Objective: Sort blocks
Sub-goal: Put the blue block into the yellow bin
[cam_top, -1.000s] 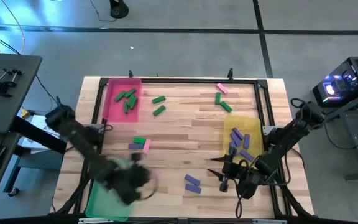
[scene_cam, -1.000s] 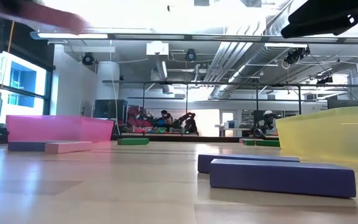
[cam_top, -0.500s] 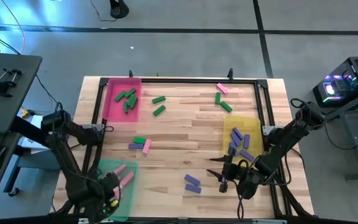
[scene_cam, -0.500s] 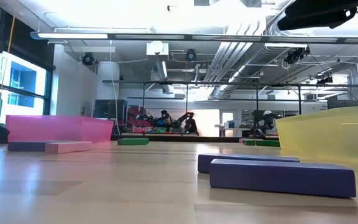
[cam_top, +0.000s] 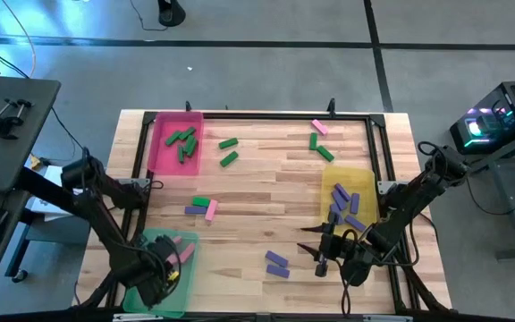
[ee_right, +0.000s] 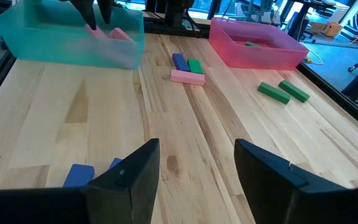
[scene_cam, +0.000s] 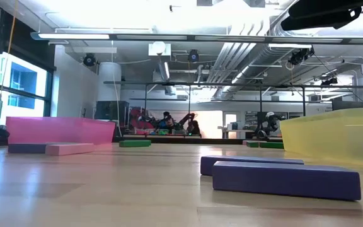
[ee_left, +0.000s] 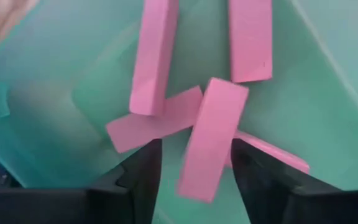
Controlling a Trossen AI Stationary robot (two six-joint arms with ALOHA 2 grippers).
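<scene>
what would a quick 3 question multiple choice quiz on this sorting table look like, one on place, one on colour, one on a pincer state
1. Where is the left pincer?
A. over the green tray
B. over the pink tray
C. over the yellow tray

2. What colour are the blocks in the pink tray?
A. purple
B. green
C. pink

3. How is the left pincer?
A. shut on a block
B. open
C. out of view

Answers: 1 A, the high view shows it above the green tray. 2 B, green blocks lie there. 3 B, its fingers stand apart from the pink block.
</scene>
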